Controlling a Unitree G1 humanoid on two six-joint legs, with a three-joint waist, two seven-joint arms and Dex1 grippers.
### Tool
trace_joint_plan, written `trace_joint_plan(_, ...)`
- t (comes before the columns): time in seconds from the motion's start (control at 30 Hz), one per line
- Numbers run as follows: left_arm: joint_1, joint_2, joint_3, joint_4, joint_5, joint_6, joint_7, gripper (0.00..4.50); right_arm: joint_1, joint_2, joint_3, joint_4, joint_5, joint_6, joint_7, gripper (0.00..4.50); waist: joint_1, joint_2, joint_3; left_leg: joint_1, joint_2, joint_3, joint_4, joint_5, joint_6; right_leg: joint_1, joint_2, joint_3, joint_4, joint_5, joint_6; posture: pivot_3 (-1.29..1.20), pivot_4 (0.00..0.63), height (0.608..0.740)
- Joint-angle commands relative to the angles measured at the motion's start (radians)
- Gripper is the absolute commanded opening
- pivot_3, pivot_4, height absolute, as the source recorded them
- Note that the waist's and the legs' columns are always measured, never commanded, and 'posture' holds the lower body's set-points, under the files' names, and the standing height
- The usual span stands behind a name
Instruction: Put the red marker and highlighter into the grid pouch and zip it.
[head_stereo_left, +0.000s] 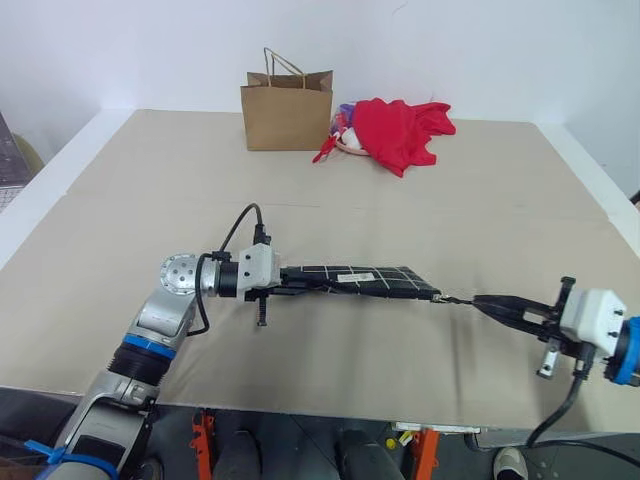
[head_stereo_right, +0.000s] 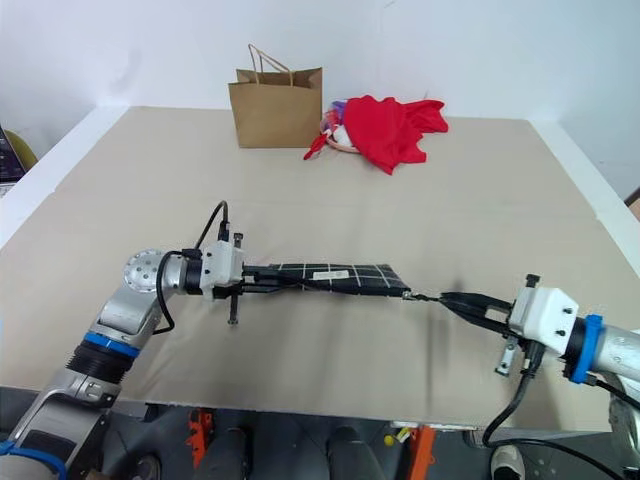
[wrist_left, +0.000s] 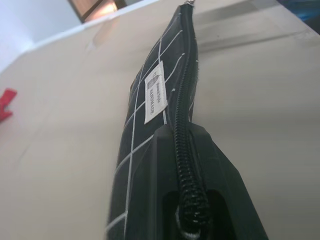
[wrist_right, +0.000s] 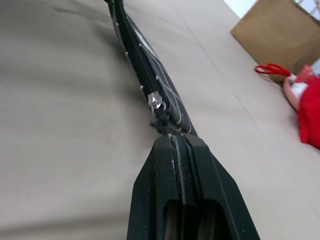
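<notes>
Left gripper (head_stereo_left: 292, 283): fingers clamped on the left end of the grid pouch — in the left wrist view the black fingers (wrist_left: 200, 165) sit pressed to either side of the zipper seam.
Grid pouch (head_stereo_left: 365, 279): black fabric with white grid lines and a small white label (wrist_left: 154, 92), stretched lengthwise between the two grippers and held above the table near its front edge. It is tilted with the zipper along its near edge. The zipper teeth look closed along the whole length, and the metal slider (wrist_right: 157, 103) sits at the pouch's right end.
Zipper pull (head_stereo_left: 455, 300): a thin dark tab running from the pouch's right corner into the right gripper — too small to say more.
Right gripper (head_stereo_left: 485, 304): fingers pressed together, pinching the zipper pull just beyond the pouch's right end; the wrist view shows the two fingers (wrist_right: 172, 170) meeting with no gap.
Marker and highlighter: possibly inside the pouch; cannot tell.
Table (head_stereo_left: 130, 200): beige top, bare around the pouch.
Brown paper bag (head_stereo_left: 286, 108): upright at the far side of the table, handles up.
Red cloth (head_stereo_left: 402, 131): crumpled just right of the bag, beside some small items with red handles (wrist_right: 272, 68), perhaps scissors.
</notes>
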Motion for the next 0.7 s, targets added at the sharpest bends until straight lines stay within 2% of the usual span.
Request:
trace_joint_plan(0.03, -0.020, 0.008, 0.021, 0.012, -0.013, 0.040, -0.002, 0.00, -0.013, -0.001, -0.049, -0.040, 0.064, 0.095, -0.059, 0.09, 0.000, 0.000, 0.000, 0.000, 0.000, 0.000, 0.000, 0.000, 0.000, 0.000, 0.000, 0.000, 0.000, 0.000, 0.000, 0.00, 0.150, 0.740)
trace_joint_plan(0.1, -0.020, 0.000, 0.018, -0.024, -0.058, 0.125, -0.015, 0.77, -0.017, 0.010, -0.031, -0.084, 0.145, 0.226, -0.107, 0.00, -0.001, 0.000, 0.000, 0.000, 0.000, 0.000, 0.000, 0.000, 0.000, 0.000, 0.000, 0.000, 0.000, 0.000, 0.000, 0.00, 0.150, 0.740)
trace_joint_plan(0.13, -0.018, -0.003, 0.016, -0.043, -0.074, 0.161, -0.021, 1.07, -0.020, 0.016, -0.023, -0.103, 0.173, 0.283, -0.137, 0.33, 0.000, 0.000, 0.000, 0.000, 0.000, 0.000, 0.000, 0.000, 0.000, 0.000, 0.000, 0.000, 0.000, 0.000, 0.000, 0.00, 0.150, 0.740)
trace_joint_plan(0.23, -0.007, -0.005, 0.024, -0.106, -0.125, 0.285, -0.010, 2.38, -0.022, 0.032, -0.005, -0.149, 0.229, 0.396, -0.190, 1.61, 0.000, 0.000, 0.000, -0.001, 0.000, 0.000, -0.001, 0.000, 0.000, 0.000, 0.000, 0.000, 0.000, -0.001, 0.000, 0.00, 0.150, 0.740)
trace_joint_plan(0.27, -0.004, -0.004, 0.030, -0.126, -0.140, 0.326, -0.002, 2.58, -0.023, 0.038, -0.003, -0.161, 0.243, 0.421, -0.203, 1.85, 0.001, 0.000, 0.000, -0.001, 0.000, 0.000, -0.001, 0.000, 0.000, 0.000, 0.000, 0.000, 0.000, -0.001, 0.001, 0.00, 0.150, 0.740)
trace_joint_plan(0.3, -0.001, -0.001, 0.034, -0.143, -0.150, 0.355, 0.003, 3.06, -0.022, 0.043, -0.005, -0.171, 0.252, 0.442, -0.214, 2.27, 0.001, 0.000, 0.000, -0.001, 0.000, 0.000, -0.001, 0.000, 0.000, 0.000, 0.000, 0.000, 0.000, -0.001, 0.001, 0.00, 0.150, 0.740)
trace_joint_plan(0.33, 0.009, 0.007, 0.043, -0.168, -0.158, 0.389, 0.020, 3.22, -0.015, 0.048, -0.009, -0.182, 0.275, 0.491, -0.241, 2.52, 0.001, 0.000, 0.000, -0.001, 0.000, 0.000, -0.001, 0.000, 0.000, 0.000, 0.000, 0.000, 0.000, -0.001, 0.001, 0.00, 0.150, 0.740)
trace_joint_plan(0.43, 0.039, 0.028, 0.075, -0.219, -0.174, 0.466, 0.068, 4.33, 0.000, 0.074, -0.029, -0.196, 0.297, 0.558, -0.299, 3.65, 0.000, 0.000, 0.000, -0.001, 0.000, 0.000, -0.001, 0.000, 0.000, 0.000, 0.000, 0.000, 0.000, -0.001, 0.000, 0.00, 0.150, 0.740)
trace_joint_plan(0.47, 0.064, 0.041, 0.106, -0.217, -0.163, 0.484, 0.113, 4.50, 0.017, 0.101, -0.054, -0.173, 0.297, 0.586, -0.356, 4.21, 0.000, 0.000, 0.000, -0.001, 0.000, 0.000, -0.001, 0.000, 0.000, 0.000, 0.000, 0.000, 0.000, -0.001, 0.000, 0.00, 0.150, 0.740)
trace_joint_plan(0.5, 0.082, 0.050, 0.127, -0.216, -0.156, 0.497, 0.147, 4.50, 0.029, 0.120, -0.073, -0.158, 0.298, 0.610, -0.399, 4.41, 0.000, 0.000, 0.000, -0.001, 0.000, 0.000, -0.001, 0.000, 0.000, 0.000, 0.000, 0.000, 0.000, -0.001, 0.000, 0.00, 0.150, 0.740)
trace_joint_plan(0.57, 0.120, 0.058, 0.163, -0.209, -0.133, 0.497, 0.219, 4.50, 0.061, 0.155, -0.102, -0.133, 0.296, 0.647, -0.455, 4.41, 0.001, 0.000, 0.000, -0.001, 0.000, -0.001, -0.001, 0.000, 0.000, 0.000, 0.000, 0.000, 0.000, -0.001, 0.000, 0.00, 0.150, 0.740)
trace_joint_plan(0.7, 0.168, 0.036, 0.215, -0.191, -0.092, 0.477, 0.353, 4.50, 0.116, 0.190, -0.109, -0.138, 0.243, 0.592, -0.441, 4.41, 0.002, 0.000, 0.000, -0.001, 0.000, 0.000, -0.001, 0.000, 0.000, -0.001, 0.000, 0.000, 0.000, -0.001, 0.000, 0.00, 0.150, 0.740)
